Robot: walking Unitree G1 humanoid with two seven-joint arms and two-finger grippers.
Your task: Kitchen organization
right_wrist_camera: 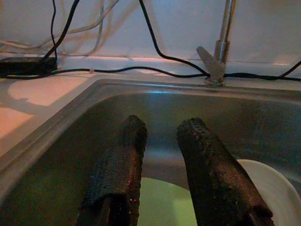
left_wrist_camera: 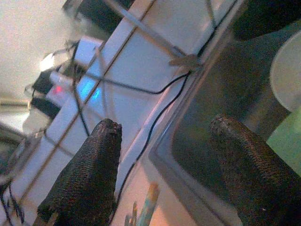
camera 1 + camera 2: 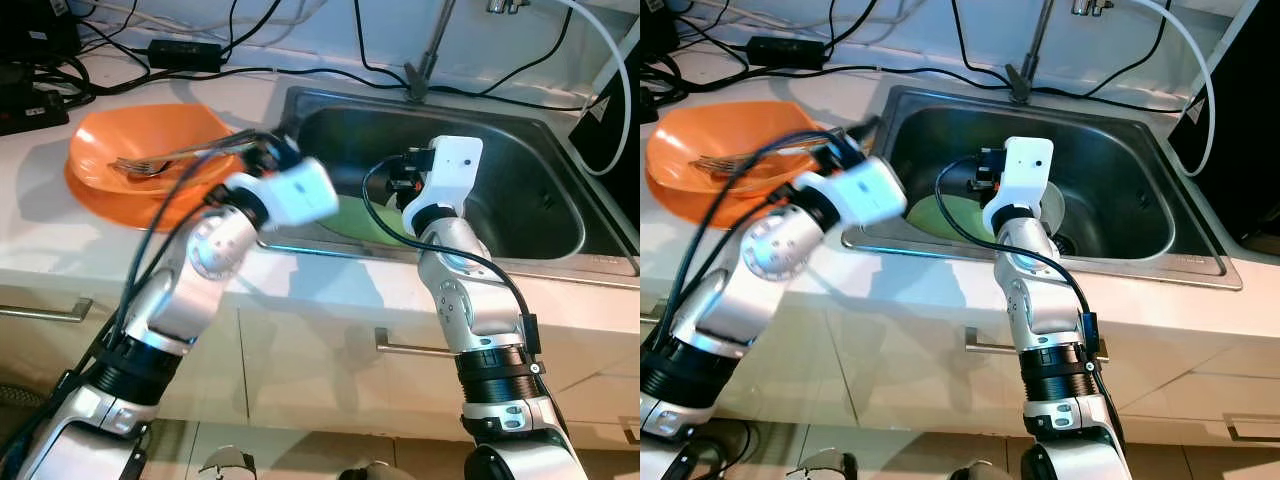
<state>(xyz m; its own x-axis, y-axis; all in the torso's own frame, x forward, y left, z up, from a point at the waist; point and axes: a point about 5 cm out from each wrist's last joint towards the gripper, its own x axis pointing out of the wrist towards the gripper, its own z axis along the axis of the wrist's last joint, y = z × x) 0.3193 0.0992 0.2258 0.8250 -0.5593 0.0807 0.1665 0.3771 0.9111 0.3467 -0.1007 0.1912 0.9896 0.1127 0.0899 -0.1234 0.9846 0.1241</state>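
Plates are what this kitchen scene turns on: a green plate lies flat on the floor of the steel sink, and a white plate lies just beside it toward 3 o'clock, partly hidden behind the right arm. Out on the white countertop, at 9 o'clock from the basin, an orange bowl rests on an orange plate, and a metal fork lies inside the bowl with its handle pointing toward 3 o'clock.

The left gripper hovers over the sink's rim at 9 o'clock, between the bowl and the basin; its two black fingers are spread wide with nothing between them. That arm is blurred in the head views.

The right gripper hangs over the basin above the green plate, pointing toward the faucet at 12 o'clock. Its fingers stand a narrow gap apart, gripping nothing.

Black cables trail across the counter behind the sink, and a black power adapter sits at 11 o'clock.
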